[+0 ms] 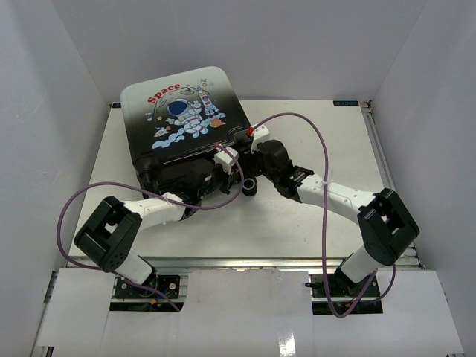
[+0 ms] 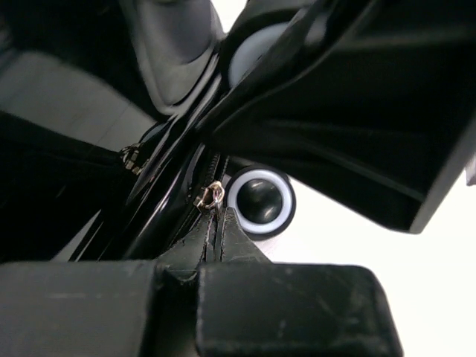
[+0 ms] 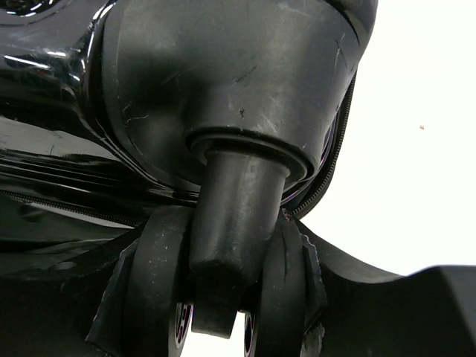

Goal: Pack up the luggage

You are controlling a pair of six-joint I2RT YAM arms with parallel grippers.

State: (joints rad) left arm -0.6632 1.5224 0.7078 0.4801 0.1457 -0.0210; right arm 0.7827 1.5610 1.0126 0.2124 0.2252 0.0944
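1. One table [image 1: 297, 223] is carrying the whole setup, and the suitcase [image 1: 182, 111] is lying flat at its far left with the astronaut lid facing up.
2. Lid is sitting down on the base, so packing is looking close to finished. Nothing is lying loose on the table, and the contents are staying hidden. Judging by this, zipping shut is the step remaining.
3. Right gripper [image 1: 251, 149] is reaching in at the suitcase's near right corner. Its jaws are standing partly apart and, as far as the right wrist view shows, are hugging the twin wheel [image 3: 156, 282] from both sides, seemingly bracing the case.
4. Left gripper [image 2: 216, 223] is working the near edge, clenched tight. Its tips are meeting right at the zipper pull [image 2: 210, 197] and appear to be pinching its tab.
5. Overhead view is giving the layout only, and the arms are hiding the seam. Left wrist view alone is showing the pull, a gap between the shells beyond it, and a ringed wheel [image 2: 260, 201] just beside it. Right wrist view alone is showing zipper teeth [image 3: 338, 149] rounding the corner.
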